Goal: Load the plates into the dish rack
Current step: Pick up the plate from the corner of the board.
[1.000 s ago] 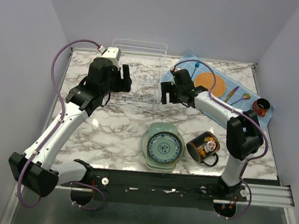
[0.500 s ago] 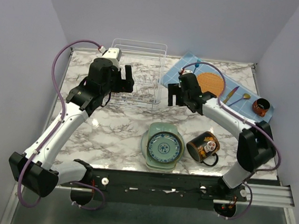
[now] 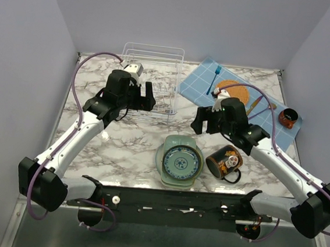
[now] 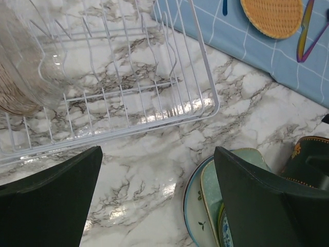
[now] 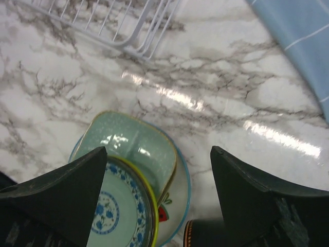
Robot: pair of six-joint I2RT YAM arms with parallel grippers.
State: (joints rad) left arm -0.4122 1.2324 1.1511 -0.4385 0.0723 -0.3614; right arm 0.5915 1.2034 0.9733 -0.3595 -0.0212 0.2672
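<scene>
A stack of plates (image 3: pixel 178 161) lies at the table's front middle: a teal-patterned plate (image 5: pixel 110 213) on top, a yellow-rimmed one (image 5: pixel 152 201) under it, then a mint-green rounded-square plate (image 5: pixel 134 144), with a watermelon plate (image 5: pixel 177 208) at the bottom. A brownish plate (image 4: pixel 18 72) stands in the left part of the white wire dish rack (image 3: pixel 158 76). My left gripper (image 3: pixel 149 97) is open and empty at the rack's near edge (image 4: pixel 154 121). My right gripper (image 3: pixel 200 122) is open and empty above the far side of the stack.
A black decorated mug (image 3: pixel 224 162) lies just right of the stack. A blue placemat (image 3: pixel 204 80) at the back right carries an orange woven mat (image 3: pixel 236 92) and cutlery. A small brown cup (image 3: pixel 288 118) sits at the mat's right end.
The left gripper has opened wider and shifted a little right along the rack's front. The right arm has swung away from the rack's right side toward the plate stack.
</scene>
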